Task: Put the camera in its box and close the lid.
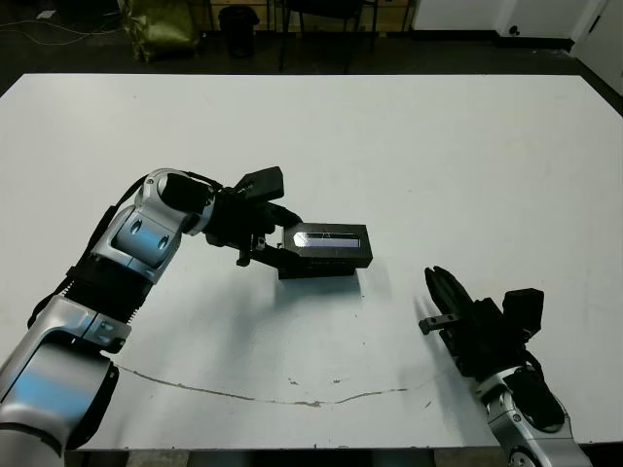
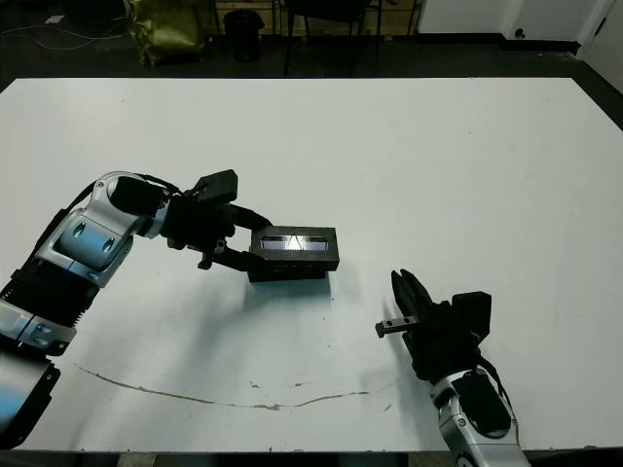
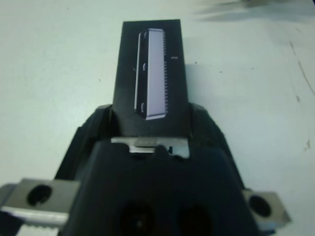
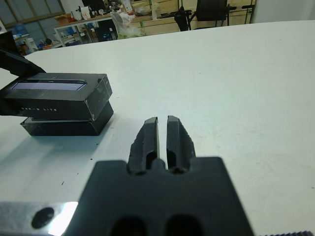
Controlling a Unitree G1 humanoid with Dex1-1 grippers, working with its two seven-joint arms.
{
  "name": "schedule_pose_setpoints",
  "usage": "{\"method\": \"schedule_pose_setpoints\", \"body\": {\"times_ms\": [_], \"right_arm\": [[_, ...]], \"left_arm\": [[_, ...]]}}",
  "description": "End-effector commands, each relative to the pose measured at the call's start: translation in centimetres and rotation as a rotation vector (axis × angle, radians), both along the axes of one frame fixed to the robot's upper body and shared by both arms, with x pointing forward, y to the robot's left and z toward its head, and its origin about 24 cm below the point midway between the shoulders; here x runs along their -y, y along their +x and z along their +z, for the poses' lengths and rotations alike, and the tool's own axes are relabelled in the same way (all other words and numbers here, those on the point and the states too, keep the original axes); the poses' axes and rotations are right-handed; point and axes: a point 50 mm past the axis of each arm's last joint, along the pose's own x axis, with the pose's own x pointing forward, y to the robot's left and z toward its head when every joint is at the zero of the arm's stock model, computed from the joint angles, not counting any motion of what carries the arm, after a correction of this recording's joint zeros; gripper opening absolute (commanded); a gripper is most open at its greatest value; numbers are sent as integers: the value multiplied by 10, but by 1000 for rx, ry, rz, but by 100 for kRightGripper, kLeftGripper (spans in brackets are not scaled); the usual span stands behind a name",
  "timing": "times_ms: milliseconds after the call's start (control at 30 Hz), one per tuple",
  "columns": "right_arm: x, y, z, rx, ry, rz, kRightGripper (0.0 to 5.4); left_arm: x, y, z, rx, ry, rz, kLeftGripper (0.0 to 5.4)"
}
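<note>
1. Left gripper (image 1: 277, 255), at centre-left of the frame, has its fingers clenched on the lid's (image 1: 329, 240) left end.
2. The lid sits on the box (image 4: 64, 126) at mid-frame on the white surface (image 1: 438, 165).
3. Right gripper (image 4: 162, 135), at lower right, is empty with its fingers closed together.

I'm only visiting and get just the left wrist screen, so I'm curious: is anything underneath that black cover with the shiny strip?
Observer: Yes. The right wrist view shows the box directly under the lid, with the box's walls showing below it.
Visitor: Where is the other arm?
Observer: The right gripper sits apart from the box, on the robot's right, nearer the table's front edge, fingers together and holding nothing.
Visitor: Can anyone see the camera?
Observer: No view shows it; the lid covers the box's opening.
</note>
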Motion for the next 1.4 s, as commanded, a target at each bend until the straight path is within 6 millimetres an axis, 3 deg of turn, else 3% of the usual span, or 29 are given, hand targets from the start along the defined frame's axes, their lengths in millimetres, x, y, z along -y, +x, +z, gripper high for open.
{"method": "schedule_pose_setpoints", "body": {"times_ms": [33,1400], "right_arm": [[2,-2,-4,-28,-10,-7,0],[0,-6,-2,-43,5,-19,0]], "left_arm": [[-5,-1,-6,-22,7,29,241],[0,9,-9,50,114,-25,241]]}}
